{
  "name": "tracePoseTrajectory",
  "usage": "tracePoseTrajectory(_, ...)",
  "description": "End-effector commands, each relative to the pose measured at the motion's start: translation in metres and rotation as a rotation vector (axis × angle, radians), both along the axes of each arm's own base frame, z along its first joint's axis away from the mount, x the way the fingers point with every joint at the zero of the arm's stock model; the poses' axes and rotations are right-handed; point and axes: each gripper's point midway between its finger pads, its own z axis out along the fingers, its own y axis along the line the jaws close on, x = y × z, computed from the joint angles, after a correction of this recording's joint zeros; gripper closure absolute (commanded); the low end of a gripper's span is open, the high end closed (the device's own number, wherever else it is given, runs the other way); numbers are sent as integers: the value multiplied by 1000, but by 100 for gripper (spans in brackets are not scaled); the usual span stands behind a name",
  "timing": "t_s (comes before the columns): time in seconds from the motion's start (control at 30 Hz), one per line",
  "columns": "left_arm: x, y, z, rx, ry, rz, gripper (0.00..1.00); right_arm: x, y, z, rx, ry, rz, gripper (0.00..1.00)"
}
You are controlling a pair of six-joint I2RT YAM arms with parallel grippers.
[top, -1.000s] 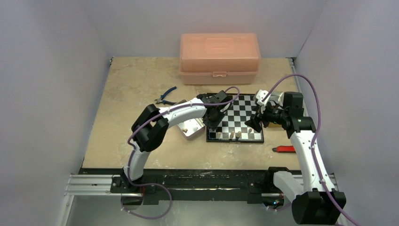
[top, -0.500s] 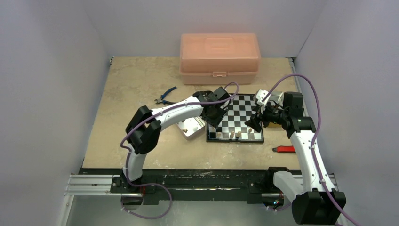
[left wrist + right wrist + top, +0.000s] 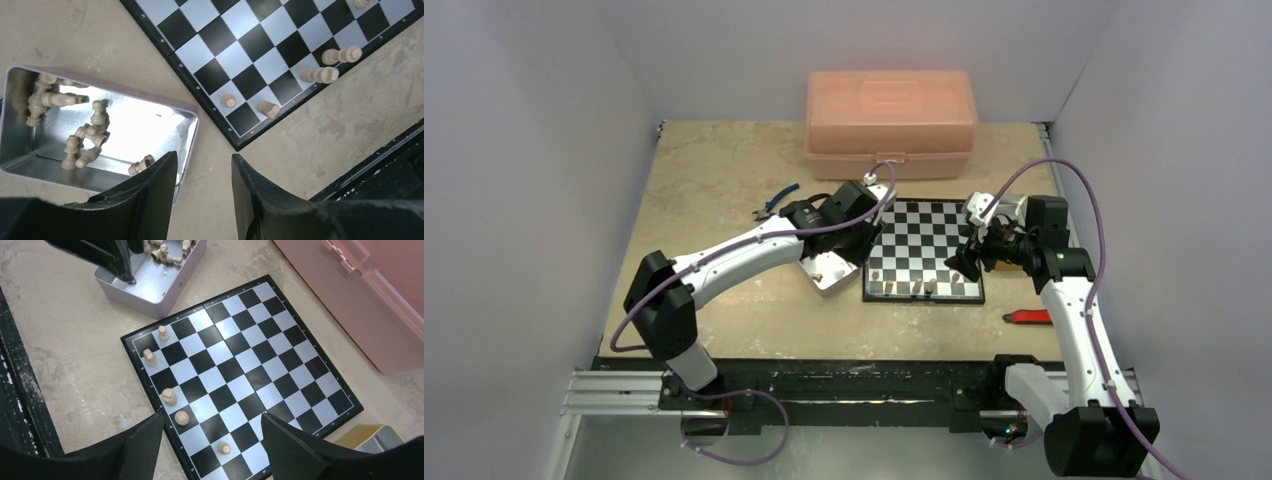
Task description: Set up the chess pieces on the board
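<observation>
The board lies mid-table, with several light tan chess pieces standing on squares near its front edge. In the left wrist view pieces stand along the edge of the board, and several more lie loose in an open metal tin. My left gripper hangs open and empty over bare table between tin and board corner. My right gripper is open and empty above the board, near a lone pawn.
A large pink plastic box stands behind the board. Blue pliers lie left of my left gripper. A red tool lies right of the board. A gold tin sits under my right wrist.
My left gripper has drawn back from the board's near left corner toward the tin, and its jaws have spread wider. The right arm has not moved.
</observation>
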Motion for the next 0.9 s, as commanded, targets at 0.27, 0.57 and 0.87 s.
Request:
tracePoseTrajectory(0.27, 42, 77, 3, -71, -65, 185, 55, -3, 1, -2, -3, 1, 23, 25)
tracePoseTrajectory(0.57, 65, 92, -26, -32, -30, 250, 58, -2, 0, -4, -7, 2, 23, 24)
tracePoseTrajectory(0.87, 81, 106, -59, 45, 37, 288, 65, -3, -1, -5, -13, 3, 21, 24)
